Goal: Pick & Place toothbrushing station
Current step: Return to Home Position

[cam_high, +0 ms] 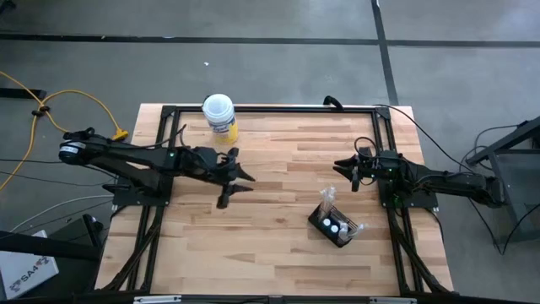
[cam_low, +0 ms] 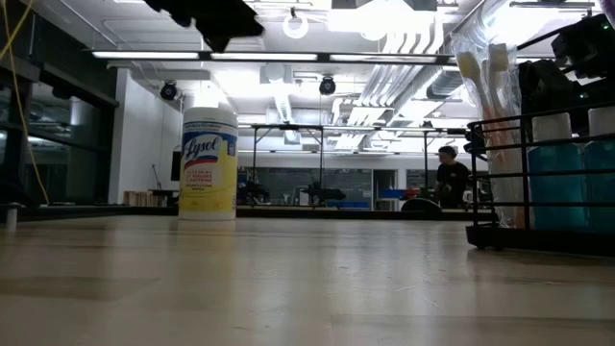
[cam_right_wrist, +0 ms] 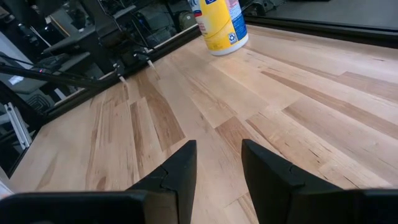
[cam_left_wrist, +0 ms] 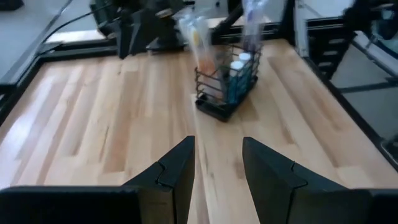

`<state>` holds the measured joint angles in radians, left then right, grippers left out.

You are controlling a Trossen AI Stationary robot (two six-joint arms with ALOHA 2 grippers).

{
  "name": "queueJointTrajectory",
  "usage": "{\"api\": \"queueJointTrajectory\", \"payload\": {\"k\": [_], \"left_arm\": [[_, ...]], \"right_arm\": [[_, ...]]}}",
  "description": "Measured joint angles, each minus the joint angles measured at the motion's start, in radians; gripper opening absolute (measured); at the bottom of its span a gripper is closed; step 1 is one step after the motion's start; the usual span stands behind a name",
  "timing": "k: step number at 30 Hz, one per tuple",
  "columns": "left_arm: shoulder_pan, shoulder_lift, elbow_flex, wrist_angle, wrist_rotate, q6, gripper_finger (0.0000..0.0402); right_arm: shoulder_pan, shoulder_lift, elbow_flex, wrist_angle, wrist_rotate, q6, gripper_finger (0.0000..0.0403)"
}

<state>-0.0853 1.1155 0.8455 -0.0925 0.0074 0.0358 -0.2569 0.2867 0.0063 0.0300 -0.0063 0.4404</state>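
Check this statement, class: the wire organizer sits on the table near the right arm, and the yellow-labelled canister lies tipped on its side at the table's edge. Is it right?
One detail is wrong: the canister stands upright, not tipped, as the low view shows. It is at the edge of the table, and the wire organizer does sit near the right arm.

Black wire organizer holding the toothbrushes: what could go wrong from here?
The open right gripper sits close to the tall toothbrush packs sticking out of the black wire organizer; it might snag them and tip it. The open left gripper is near the yellow, white-lidded canister and could knock it.
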Motion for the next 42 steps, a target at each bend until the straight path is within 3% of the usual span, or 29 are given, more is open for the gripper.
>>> {"api": "queueJointTrajectory", "payload": {"k": [5,14,25,42], "left_arm": [[0.007,-0.113,-0.061,-0.035,0.014,0.012,0.0129],[0.044,-0.399,-0.368,0.146,-0.018,0.000,0.0129],[0.044,-0.642,-0.630,0.208,-0.025,-0.048,0.0129],[0.044,-0.931,-0.826,0.213,-0.034,-0.068,0.0129]], "right_arm": [[0.000,0.000,0.000,0.001,0.000,0.000,0.0119],[0.000,0.000,0.000,0.001,0.000,0.000,0.0119],[0.000,0.000,0.000,0.001,0.003,0.000,0.0119],[0.000,0.000,0.000,0.000,0.003,0.000,0.0119]]}}
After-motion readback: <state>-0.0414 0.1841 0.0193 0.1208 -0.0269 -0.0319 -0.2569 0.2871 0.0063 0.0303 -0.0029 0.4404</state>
